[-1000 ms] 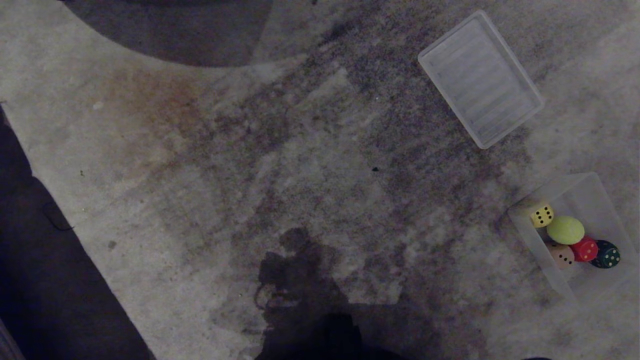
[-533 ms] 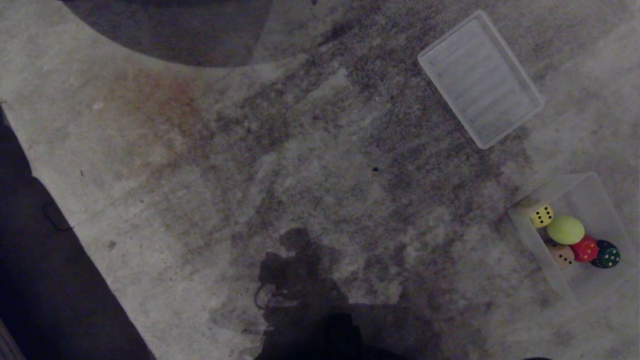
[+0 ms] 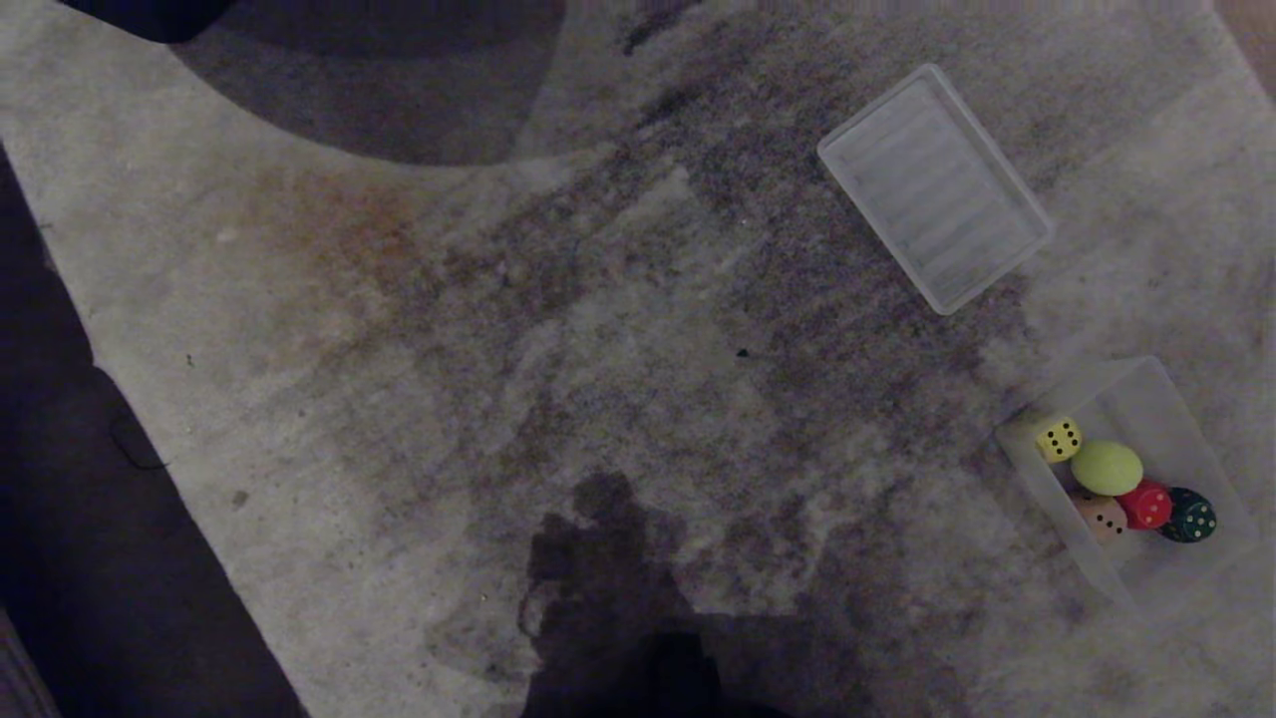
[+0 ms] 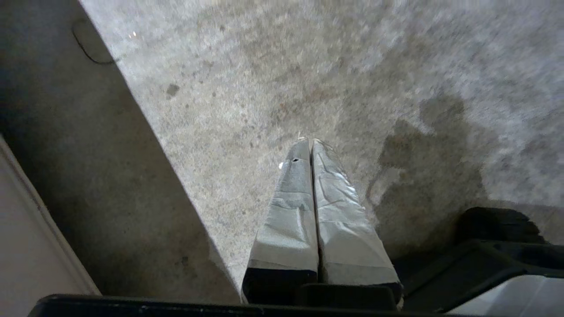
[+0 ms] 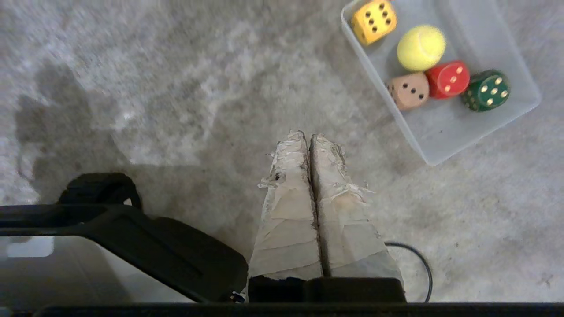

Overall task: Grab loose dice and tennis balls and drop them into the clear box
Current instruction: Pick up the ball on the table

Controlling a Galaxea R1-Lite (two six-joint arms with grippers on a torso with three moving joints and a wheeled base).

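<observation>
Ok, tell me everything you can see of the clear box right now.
The clear box is a small transparent plastic bin with upright walls and rounded corners, standing open-topped on the grey carpet to the robot's right. It holds a yellow die, a tennis ball, and peach, red and dark green dice. Neither gripper touches it.
</observation>
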